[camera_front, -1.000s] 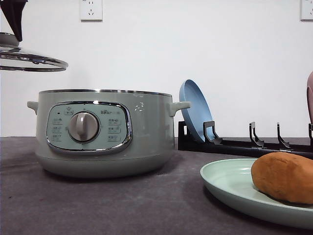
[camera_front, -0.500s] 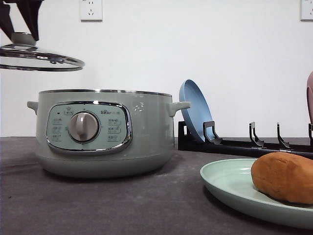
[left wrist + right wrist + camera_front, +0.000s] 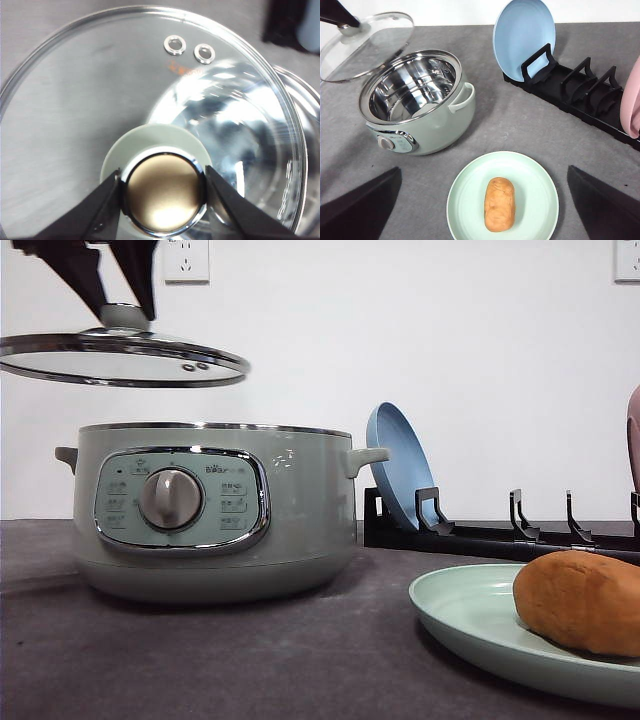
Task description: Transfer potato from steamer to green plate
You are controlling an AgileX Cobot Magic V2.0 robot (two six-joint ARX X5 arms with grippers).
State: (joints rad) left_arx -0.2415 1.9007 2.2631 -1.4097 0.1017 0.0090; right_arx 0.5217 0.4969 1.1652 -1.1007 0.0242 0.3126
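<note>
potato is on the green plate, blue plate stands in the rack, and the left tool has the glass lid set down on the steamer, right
Not quite. The left tool holds the glass lid in the air above the steamer, not set down on it; the front view shows the gap. The potato does lie on the green plate, and the blue plate stands in the rack.

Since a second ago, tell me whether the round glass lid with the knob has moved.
Yes. The round glass lid, held by the left claw, has shifted rightward, toward over the pale green steamer pot, at about the same height.

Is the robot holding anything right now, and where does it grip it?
The left hand holds the glass lid by its knob, above the pot. The right hand holds nothing.
</note>
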